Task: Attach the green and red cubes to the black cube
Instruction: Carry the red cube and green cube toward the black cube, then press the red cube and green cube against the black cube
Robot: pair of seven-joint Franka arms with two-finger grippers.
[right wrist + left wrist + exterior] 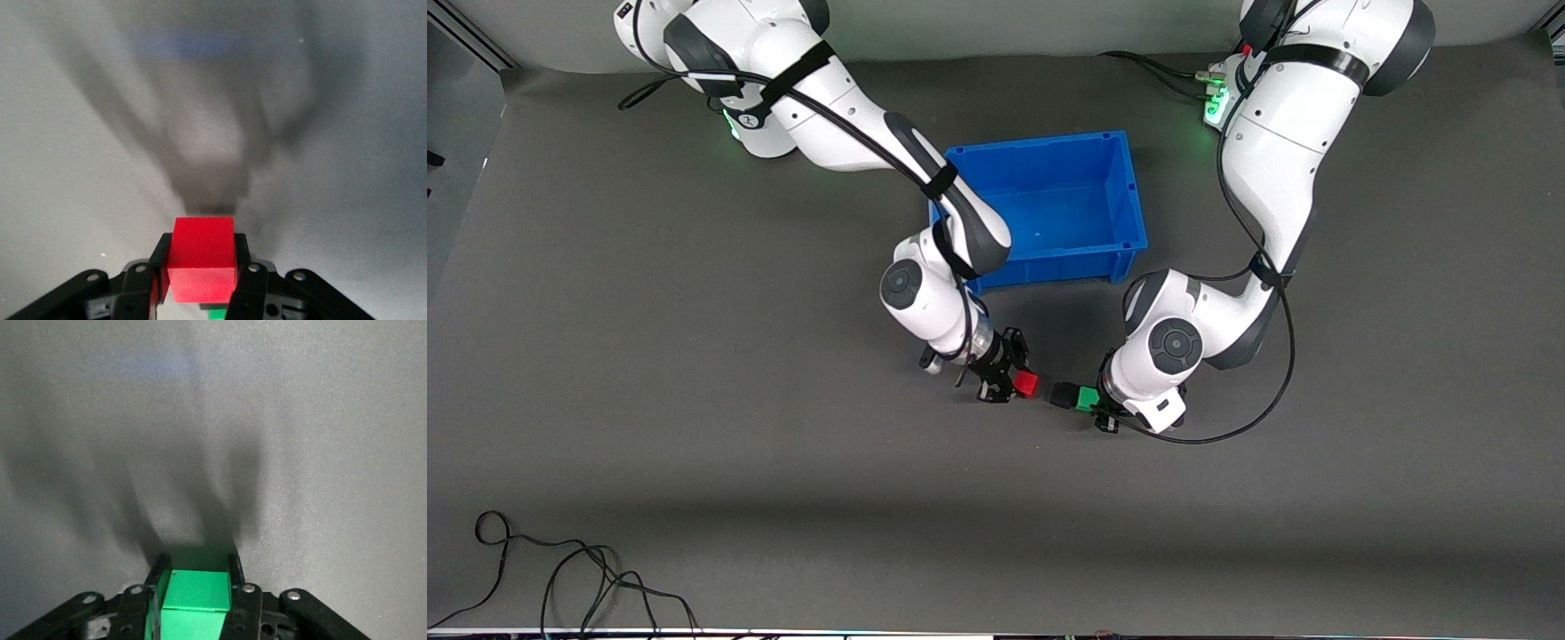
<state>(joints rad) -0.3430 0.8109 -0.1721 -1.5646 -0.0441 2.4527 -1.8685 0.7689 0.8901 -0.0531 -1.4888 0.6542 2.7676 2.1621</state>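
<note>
Green cube (1087, 397) is pinched in the left hand (1092, 402), and the black cube (1063, 395) sits right up against it, touching on the side facing the red one. Both are low over the grey tabletop (694, 400), nearer the front camera than the blue bin (1129, 191). Can't tell if they're resting on the mat or just off it.

Red cube (1025, 383) is squeezed between the fingers of the right hand (1021, 384), which has it just beside the black cube with a small gap showing, so not touching.

From the left wrist camera, the green cube (193, 599) fills the space between the two fingers (157, 581). Right wrist camera, same deal with the red cube (201, 251), clamped between dark fingers (159, 261).

A loose black cable (560, 569) lies on the tabletop at the edge closest to the front camera.
</note>
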